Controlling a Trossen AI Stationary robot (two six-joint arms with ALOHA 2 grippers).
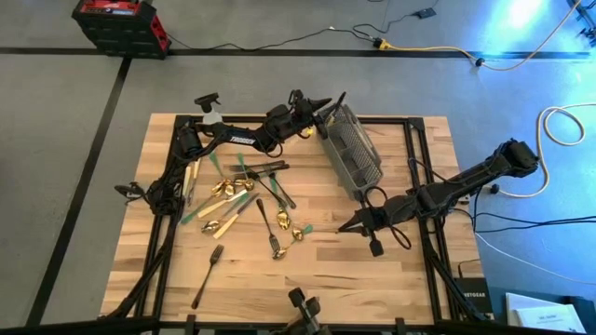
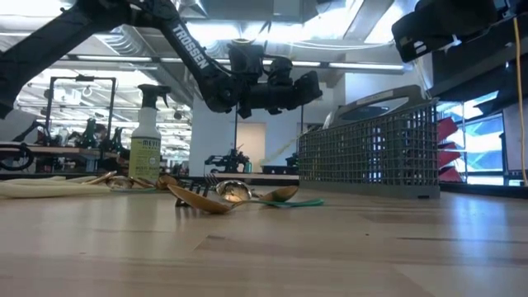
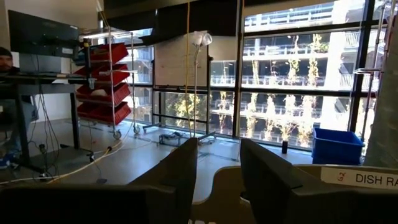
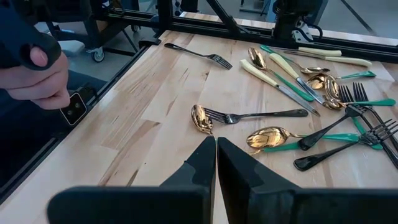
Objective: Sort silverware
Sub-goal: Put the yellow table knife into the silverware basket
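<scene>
The silverware [image 1: 247,195] lies scattered on the wooden table's left middle: gold spoons, green-handled pieces and dark forks [image 4: 298,81], also low in the low view [image 2: 231,196]. One dark fork [image 1: 208,276] lies apart near the front. The grey mesh caddy [image 1: 352,149] stands at the far middle. My left gripper [image 1: 321,104] hovers at the caddy's far left end, raised above the table [image 2: 276,87], open with nothing between its fingers [image 3: 217,165]. My right gripper [image 1: 341,227] hangs shut over bare wood right of the silverware [image 4: 216,158].
A spray bottle [image 2: 146,136] stands at the table's left. The caddy's labelled rim [image 3: 354,177] lies just beside my left fingers. Black frame rails [image 1: 419,158] run along the table's edges. What looks like a hand [image 4: 40,68] shows beyond the near edge.
</scene>
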